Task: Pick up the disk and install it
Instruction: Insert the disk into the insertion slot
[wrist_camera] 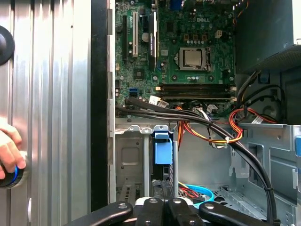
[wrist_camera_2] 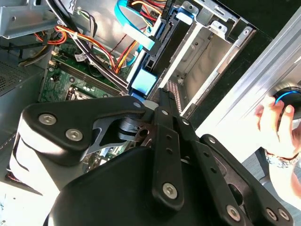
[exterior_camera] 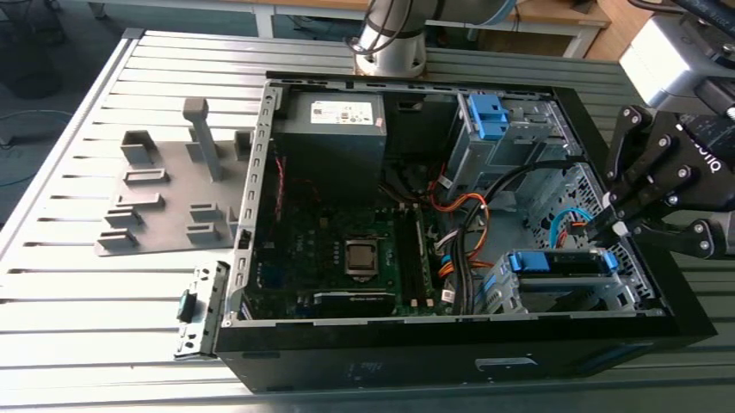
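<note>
One surface [exterior_camera: 69, 284]: slotted metal, carrying the computer and a grey fixture plate [exterior_camera: 161, 202] close beside it at the exterior view's left.
Case [exterior_camera: 344, 361]: laid on its side with the panel off, so the bays can be reached from above.
Power supply [exterior_camera: 333, 142]: grey box in the far corner, clear of the work.
Motherboard [wrist_camera: 188, 47]: flat on the case floor, between the power supply and the bays.
Drive cage [wrist_camera: 131, 155]: silver sheet metal at the near corner, slot open upward to take a drive on edge.
Gripper [wrist_camera: 163, 201]: pointed down into the cage, fingers drawn almost together right over the blue bracket; grip on it or mere contact not to be told.
Disk [exterior_camera: 557, 262]: standing on edge inside the drive cage, blue bracket uppermost; probably seated or nearly so.
Cables [wrist_camera: 188, 117]: black bundle passing just beside the cage, close enough to snag.
Hand [wrist_camera: 7, 150]: a person's, resting on a blue-ringed knob [wrist_camera: 13, 175] outside the case, likely a control kept within reach.
</note>
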Action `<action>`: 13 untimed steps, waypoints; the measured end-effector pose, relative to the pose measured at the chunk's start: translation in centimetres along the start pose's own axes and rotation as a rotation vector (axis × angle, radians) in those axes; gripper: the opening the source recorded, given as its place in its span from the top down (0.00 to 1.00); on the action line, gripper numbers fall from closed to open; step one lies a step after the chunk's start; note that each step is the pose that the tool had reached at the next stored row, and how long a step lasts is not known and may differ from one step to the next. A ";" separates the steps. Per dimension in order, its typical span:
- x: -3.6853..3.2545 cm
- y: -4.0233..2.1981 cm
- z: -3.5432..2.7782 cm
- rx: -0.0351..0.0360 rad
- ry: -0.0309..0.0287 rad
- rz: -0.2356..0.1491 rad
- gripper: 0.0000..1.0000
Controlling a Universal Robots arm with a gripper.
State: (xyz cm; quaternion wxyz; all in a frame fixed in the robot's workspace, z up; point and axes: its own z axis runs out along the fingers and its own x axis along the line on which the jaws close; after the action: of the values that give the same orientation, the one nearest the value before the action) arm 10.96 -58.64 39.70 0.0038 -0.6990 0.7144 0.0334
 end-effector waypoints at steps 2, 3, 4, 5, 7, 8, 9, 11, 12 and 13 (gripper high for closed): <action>0.00 -0.02 0.17 0.0000 -0.0001 0.000 0.89; 0.02 -0.11 0.34 -0.0001 0.0000 0.000 0.89; 0.02 -0.23 0.51 -0.0002 0.0001 0.000 0.89; 0.03 -0.39 0.69 -0.0005 -0.0001 0.000 0.89; 0.04 -0.71 1.04 -0.0012 0.0000 0.000 0.89; 0.05 -0.87 1.22 -0.0015 0.0000 0.000 0.89; 0.05 -1.03 1.39 -0.0018 0.0000 0.000 0.89; 0.06 -1.37 1.74 -0.0023 0.0000 0.000 0.89; 0.07 -1.56 1.92 -0.0025 0.0001 0.000 0.89; 0.07 -1.74 2.09 -0.0027 0.0001 0.000 0.89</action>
State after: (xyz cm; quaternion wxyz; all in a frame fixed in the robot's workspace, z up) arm 12.61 -58.64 37.54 0.0028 -0.6989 0.7144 0.0343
